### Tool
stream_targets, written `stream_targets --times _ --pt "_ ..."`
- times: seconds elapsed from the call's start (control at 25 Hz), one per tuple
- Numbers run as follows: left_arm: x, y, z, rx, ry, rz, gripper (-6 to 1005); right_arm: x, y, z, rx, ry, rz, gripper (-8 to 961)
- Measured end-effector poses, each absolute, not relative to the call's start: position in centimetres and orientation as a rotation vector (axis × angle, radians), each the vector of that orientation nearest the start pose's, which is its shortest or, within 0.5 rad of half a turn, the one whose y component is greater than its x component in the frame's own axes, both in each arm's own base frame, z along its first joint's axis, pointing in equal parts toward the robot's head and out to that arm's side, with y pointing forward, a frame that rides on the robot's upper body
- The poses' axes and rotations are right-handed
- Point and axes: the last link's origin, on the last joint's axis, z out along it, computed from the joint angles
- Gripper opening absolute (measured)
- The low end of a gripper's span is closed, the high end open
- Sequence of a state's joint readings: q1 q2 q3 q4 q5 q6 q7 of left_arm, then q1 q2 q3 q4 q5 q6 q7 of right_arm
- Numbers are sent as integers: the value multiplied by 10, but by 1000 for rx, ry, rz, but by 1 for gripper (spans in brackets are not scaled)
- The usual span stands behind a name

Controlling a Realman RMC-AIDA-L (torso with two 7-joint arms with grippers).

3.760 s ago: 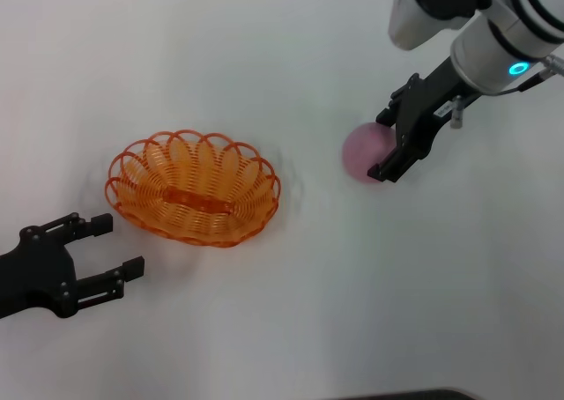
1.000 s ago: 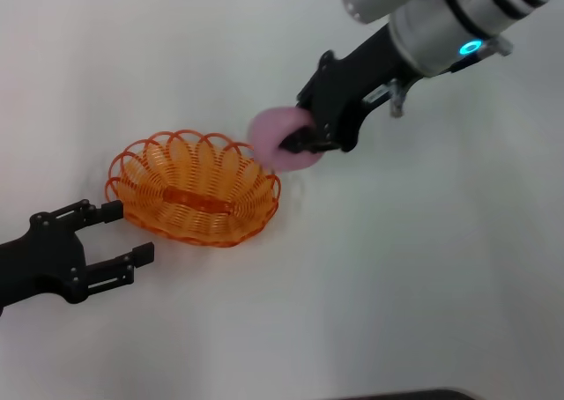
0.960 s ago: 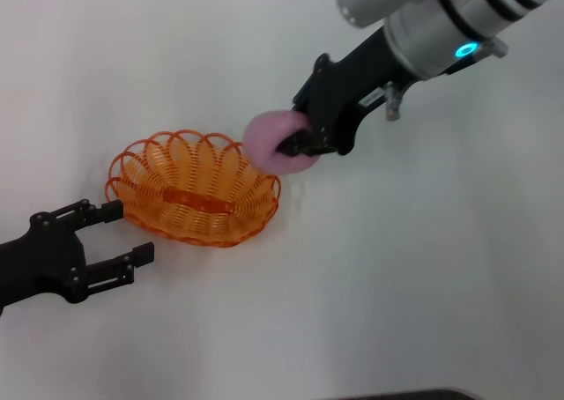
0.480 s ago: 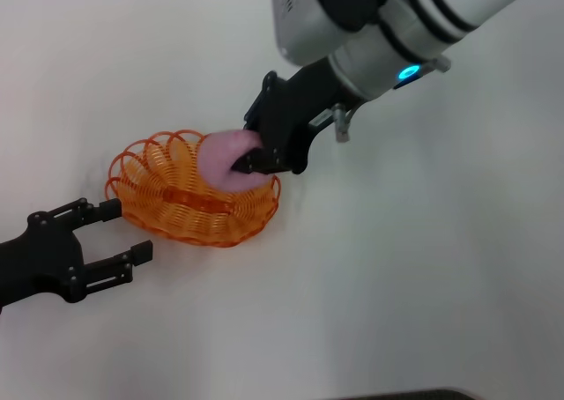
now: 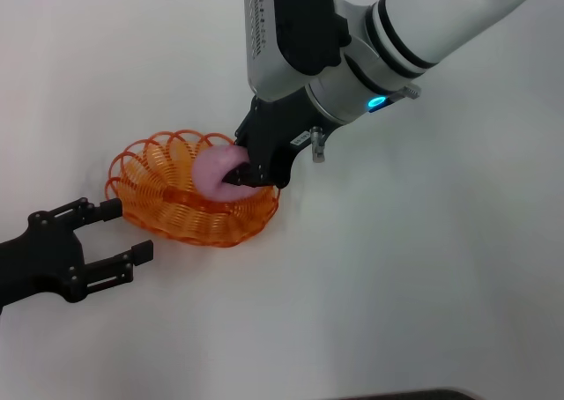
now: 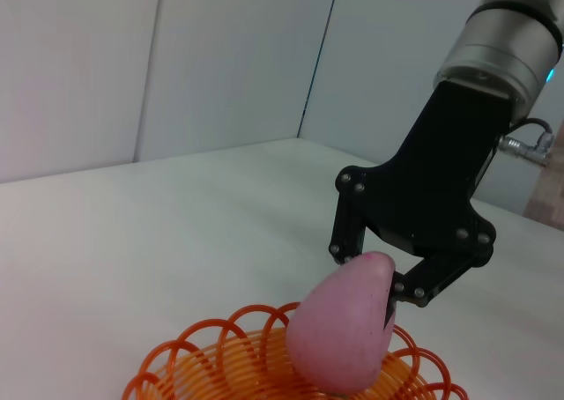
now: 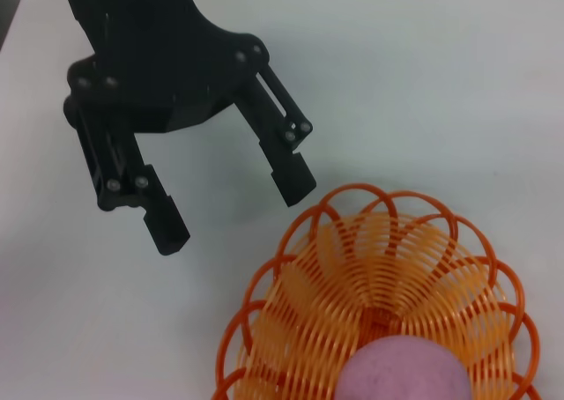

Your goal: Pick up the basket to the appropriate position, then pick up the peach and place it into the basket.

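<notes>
The orange wire basket sits on the white table, left of centre. My right gripper reaches in over its right rim, shut on the pink peach, which hangs low inside the basket; whether it touches the base I cannot tell. In the left wrist view the peach sits between the black fingers of the right gripper, above the basket. My left gripper hovers open above the table just left of the basket, holding nothing. The right wrist view shows the peach, the basket and the open left gripper.
White table stretches bare to the right and front of the basket. The big white right arm spans the space above the table behind and right of the basket. A dark edge shows at the bottom of the head view.
My right gripper has carried the peach left, from the table right of the basket to inside the basket. The left gripper has shifted slightly, and the basket has stayed still.
</notes>
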State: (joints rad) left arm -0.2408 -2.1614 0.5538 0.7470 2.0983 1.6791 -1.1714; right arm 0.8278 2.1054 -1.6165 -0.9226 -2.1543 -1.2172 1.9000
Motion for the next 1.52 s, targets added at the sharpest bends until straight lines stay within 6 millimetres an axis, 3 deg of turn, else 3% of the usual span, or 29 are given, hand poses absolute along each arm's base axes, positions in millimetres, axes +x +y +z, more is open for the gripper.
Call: stream_targets --times 0.48,0.68,0.92,1.24,1.52 --pt "-327 231 -7 -2634 -690 -674 782 119 361 -104 -3077 43 -167 294" --pt "-326 232 -7 -2636 -685 -675 782 123 362 -106 -3076 67 -176 536" --pt "-326 233 -7 -2636 -684 -676 782 123 365 -106 -3062 71 -171 761" --pt "-326 234 -7 -2628 -685 -688 782 124 362 -101 -3075 85 -39 967" --pt "-325 235 -6 -2617 -682 -704 782 148 351 -72 -3028 145 208 956"
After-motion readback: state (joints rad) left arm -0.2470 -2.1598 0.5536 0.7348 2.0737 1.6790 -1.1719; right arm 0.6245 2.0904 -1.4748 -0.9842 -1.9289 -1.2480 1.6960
